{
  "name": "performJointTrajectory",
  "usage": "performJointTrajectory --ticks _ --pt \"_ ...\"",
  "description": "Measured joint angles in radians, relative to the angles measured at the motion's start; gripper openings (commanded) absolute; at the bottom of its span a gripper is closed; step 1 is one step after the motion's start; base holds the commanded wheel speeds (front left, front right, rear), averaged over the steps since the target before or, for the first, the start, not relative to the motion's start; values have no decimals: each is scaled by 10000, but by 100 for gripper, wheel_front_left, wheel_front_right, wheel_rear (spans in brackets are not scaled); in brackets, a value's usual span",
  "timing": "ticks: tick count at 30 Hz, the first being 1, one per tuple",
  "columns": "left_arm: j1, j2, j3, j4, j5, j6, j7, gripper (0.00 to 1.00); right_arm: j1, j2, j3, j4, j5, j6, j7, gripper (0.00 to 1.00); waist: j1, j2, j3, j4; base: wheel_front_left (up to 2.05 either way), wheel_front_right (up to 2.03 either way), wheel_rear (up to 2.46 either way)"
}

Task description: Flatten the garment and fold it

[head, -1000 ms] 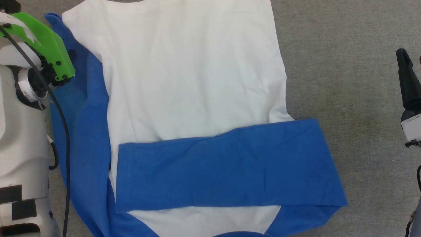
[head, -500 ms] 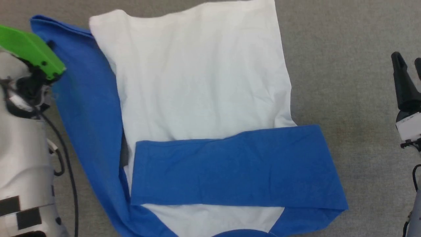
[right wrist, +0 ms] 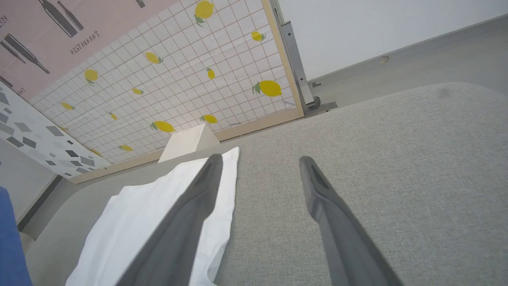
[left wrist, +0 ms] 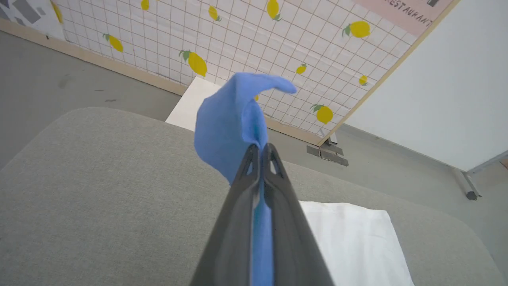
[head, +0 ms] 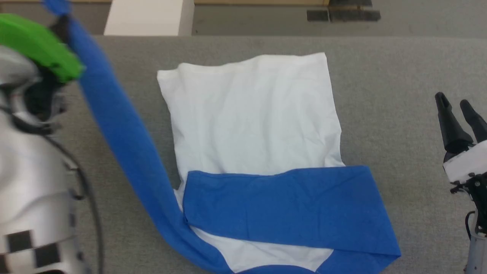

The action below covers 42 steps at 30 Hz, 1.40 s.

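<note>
The garment [head: 251, 121] lies on the grey surface, its white panel flat and one blue sleeve [head: 281, 209] folded across its near part. The other blue sleeve [head: 121, 129] is pulled up and to the left, off the surface. My left gripper [left wrist: 261, 147] is shut on that sleeve's end [left wrist: 234, 119], cloth bunching past the fingertips. In the head view the green-capped left wrist [head: 38, 45] sits at the upper left. My right gripper [head: 458, 104] hovers open to the right of the garment, above bare surface, with nothing between its fingers [right wrist: 258, 159].
The grey padded table [head: 399, 114] ends at its far edge near a white box [head: 148, 17] on the floor. A lemon-patterned tiled wall [left wrist: 238, 35] stands behind. Bare surface lies to the right of the garment.
The left gripper has lifted the blue sleeve up and away to the left, stretching it taut. The head camera has tilted up, so the table's far edge and the white box now show.
</note>
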Motion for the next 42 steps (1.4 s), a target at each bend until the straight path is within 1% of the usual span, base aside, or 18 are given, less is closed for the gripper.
performJointTrajectory --ticks 2,5,6,8,10,11,13,14,17,20,23,27,32,36,37,38,39,42 --pt "47 -612 -642 -146 -65 -255 50 0 135 10 -71 42 -2 0 -44 100 0 0 -297 85 0 0 0" --pt "234 -1507 -1567 -245 -148 -516 115 0 315 10 -98 100 15 0 -84 100 0 0 -659 198 0 0 0" --pt "314 -1699 -1912 -236 -157 -583 121 0 365 12 -82 130 21 0 -88 100 0 0 -775 230 0 0 0" --pt "490 -1881 -2474 -176 -242 -706 75 0 419 13 -50 169 98 0 -127 100 0 0 -944 266 0 0 0" --pt "732 -1942 -3204 -56 -249 -725 -23 0 446 17 -6 219 142 0 -159 100 0 0 -1063 244 0 0 0" --pt "1244 -1954 -4447 140 -706 -729 -255 0 453 21 75 311 199 0 -174 100 0 0 -1131 85 0 0 0" --pt "1688 -1973 -5651 224 -1223 -696 -416 0 457 23 82 362 211 0 -219 100 0 0 -1136 -79 0 0 0" --pt "1888 -2011 -6228 288 -1406 -602 -516 0 459 23 82 374 230 0 -251 100 0 1 -1121 -175 0 0 0" --pt "2306 -2050 -7471 623 -1762 -349 -681 0 474 19 67 449 303 0 -316 100 0 1 -1035 -461 0 0 0" --pt "2665 -2048 -8435 1072 -2038 -272 -667 0 525 23 58 522 368 0 -399 100 0 0 -937 -720 0 0 0" --pt "2944 -2050 -9120 1285 -2399 -272 -606 0 581 21 6 593 374 0 -481 100 0 0 -831 -910 0 0 0" --pt "3153 -2050 -9710 1446 -2794 -249 -573 0 693 19 -13 677 374 0 -543 100 0 0 -751 -1035 0 0 0" --pt "3239 -2044 -10397 1697 -3018 -173 -437 0 717 21 27 805 378 0 -614 100 0 0 -840 -984 0 0 0" --pt "3254 -2042 -10826 2000 -2915 -188 -276 0 721 21 102 878 378 0 -648 100 0 0 -977 -930 0 0 0" --pt "3282 -2050 -10801 2019 -2941 -186 -309 10 726 21 96 895 378 0 -656 100 0 0 -1020 -916 0 0 0" --pt "3285 -2046 -10736 1994 -2987 -180 -407 71 736 21 88 899 378 0 -660 100 0 0 -1059 -888 0 0 0" --pt "3264 -2046 -10709 1975 -2986 -171 -430 100 743 19 81 901 376 0 -662 100 0 0 -1088 -864 0 0 0" --pt "3243 -2044 -10418 1753 -3164 -94 -525 100 790 21 73 922 376 0 -686 100 0 0 -1227 -796 0 0 0"
